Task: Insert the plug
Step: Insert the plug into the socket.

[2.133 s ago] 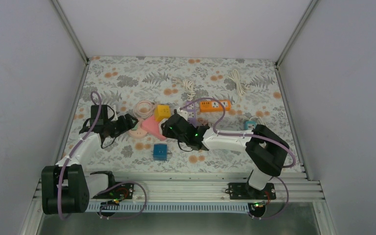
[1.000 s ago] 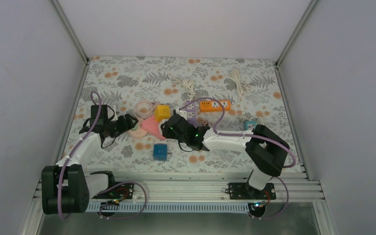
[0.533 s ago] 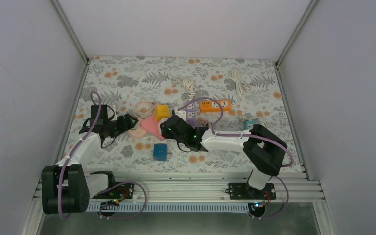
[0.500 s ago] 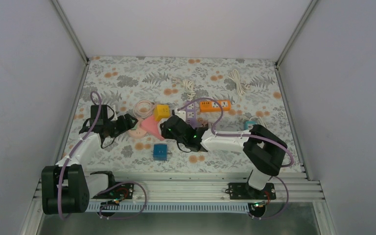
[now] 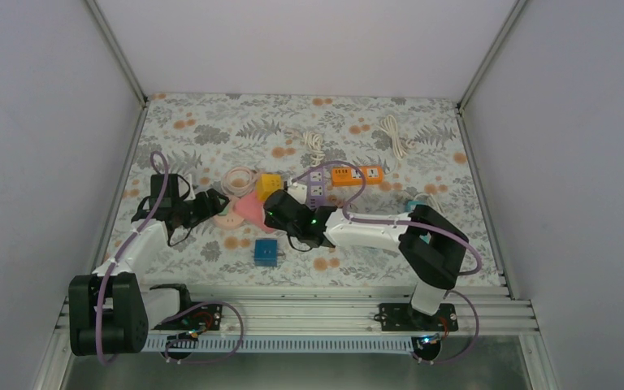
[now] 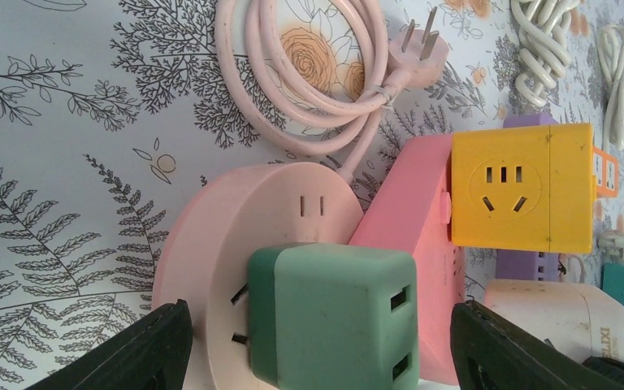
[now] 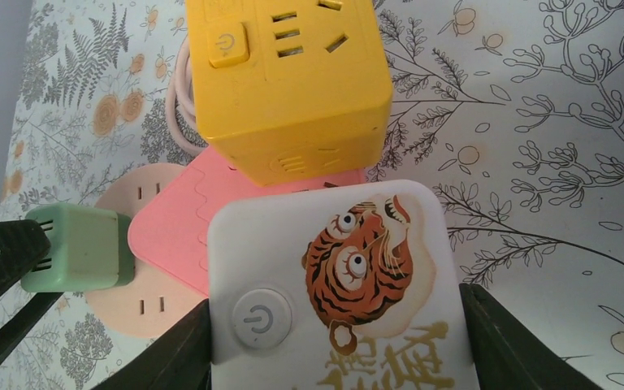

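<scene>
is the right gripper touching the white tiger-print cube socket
Touching: right wrist view shows both fingers of the right gripper flush against the white tiger-print cube socket.

- White tiger-print socket cube (image 7: 333, 260), power button at one corner, clamped between the fingers of the right gripper (image 7: 335, 321)
- Yellow socket cube (image 7: 288, 89) just beyond it
- Pink socket block (image 7: 166, 236) partly hidden behind both cubes
- Green adapter (image 7: 77, 248) sitting on a round pale-pink socket (image 7: 142, 313), flanked by the black fingers of the left gripper (image 7: 45, 264)
- Floral tablecloth (image 7: 536, 122) underneath
</scene>
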`<state>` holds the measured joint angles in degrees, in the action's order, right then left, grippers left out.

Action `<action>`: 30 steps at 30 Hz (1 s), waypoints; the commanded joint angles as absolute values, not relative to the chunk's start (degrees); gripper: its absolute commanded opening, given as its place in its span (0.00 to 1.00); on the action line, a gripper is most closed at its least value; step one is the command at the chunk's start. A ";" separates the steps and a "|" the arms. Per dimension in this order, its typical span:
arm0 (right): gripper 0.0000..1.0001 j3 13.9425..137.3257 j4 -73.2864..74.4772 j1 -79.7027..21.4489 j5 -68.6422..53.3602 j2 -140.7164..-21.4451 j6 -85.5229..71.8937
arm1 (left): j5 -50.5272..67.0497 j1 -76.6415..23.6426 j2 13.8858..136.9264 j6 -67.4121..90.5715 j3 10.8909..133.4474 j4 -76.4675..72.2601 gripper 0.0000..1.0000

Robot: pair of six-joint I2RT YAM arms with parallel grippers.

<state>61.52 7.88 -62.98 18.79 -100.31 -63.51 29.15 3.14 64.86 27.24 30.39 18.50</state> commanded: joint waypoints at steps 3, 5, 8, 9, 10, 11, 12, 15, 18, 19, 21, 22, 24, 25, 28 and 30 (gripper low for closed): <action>0.16 63.95 16.67 -65.11 21.91 -106.99 -66.28 | 30.84 2.95 64.63 27.00 30.06 18.36 0.80; 0.16 64.23 17.41 -65.85 23.90 -108.17 -66.52 | 30.93 2.93 64.60 27.14 30.06 18.36 0.80; 0.16 63.05 16.16 -67.03 26.77 -108.26 -66.08 | 31.04 2.91 64.60 27.26 30.08 18.24 0.80; 0.16 62.80 16.02 -67.40 27.56 -108.30 -65.97 | 31.00 2.90 64.58 27.30 30.00 18.25 0.79; 0.16 62.68 16.15 -67.74 28.42 -108.43 -66.05 | 30.88 2.90 64.59 27.25 29.97 18.28 0.79; 0.16 62.67 16.24 -68.02 29.22 -108.75 -66.12 | 30.86 2.90 64.63 27.31 29.92 18.20 0.79; 0.16 62.75 16.26 -68.22 29.67 -109.03 -65.99 | 30.97 2.90 64.64 27.39 29.91 18.24 0.80; 0.15 63.58 17.22 -68.70 30.91 -110.89 -65.80 | 30.87 2.90 64.75 27.43 29.85 18.19 0.79; 0.16 64.04 18.62 -68.69 30.65 -113.42 -66.34 | 30.87 2.89 64.80 27.56 29.82 17.99 0.80; 0.16 63.95 18.66 -68.65 30.19 -114.10 -66.34 | 30.97 2.90 64.93 27.53 29.82 17.97 0.80; 0.16 63.88 18.68 -68.64 29.76 -115.50 -66.00 | 30.91 2.90 64.91 27.59 29.72 17.94 0.80; 0.16 63.92 18.90 -68.64 29.79 -116.15 -65.97 | 30.87 2.90 64.86 27.62 29.66 18.00 0.79; 0.16 64.05 19.44 -68.64 29.92 -117.19 -66.13 | 30.77 2.90 64.70 27.77 29.54 17.86 0.80; 0.16 64.03 19.58 -68.64 29.78 -117.68 -66.15 | 30.76 2.90 64.77 27.84 29.48 17.84 0.80; 0.16 64.46 20.42 -68.57 28.32 -119.03 -66.07 | 30.78 2.90 64.73 28.16 29.49 17.77 0.80; 0.17 64.46 20.56 -68.51 27.41 -118.90 -66.06 | 30.78 2.90 64.74 28.32 29.55 17.64 0.80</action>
